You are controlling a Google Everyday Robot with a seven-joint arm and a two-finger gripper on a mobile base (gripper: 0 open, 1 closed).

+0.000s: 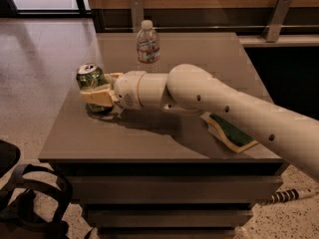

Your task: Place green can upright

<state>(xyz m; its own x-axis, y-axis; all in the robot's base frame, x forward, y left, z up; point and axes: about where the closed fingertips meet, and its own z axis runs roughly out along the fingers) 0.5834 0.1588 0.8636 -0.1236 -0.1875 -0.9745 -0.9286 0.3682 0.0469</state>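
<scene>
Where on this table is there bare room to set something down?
Bare on the table: the front strip, between the arm and the front edge, and the back right, between the bottle and the right edge. Crowded: the left edge, where the gripper clasps the green can, and the right front, where the arm overhangs the sponge.

We see a smooth, cream-white arm (224, 106) of rounded tubular segments, dotted with small dark screw holes. A ribbed wrist collar leads to the gripper (99, 87), with tan jaws, over the desk's (124, 139) left side.
</scene>
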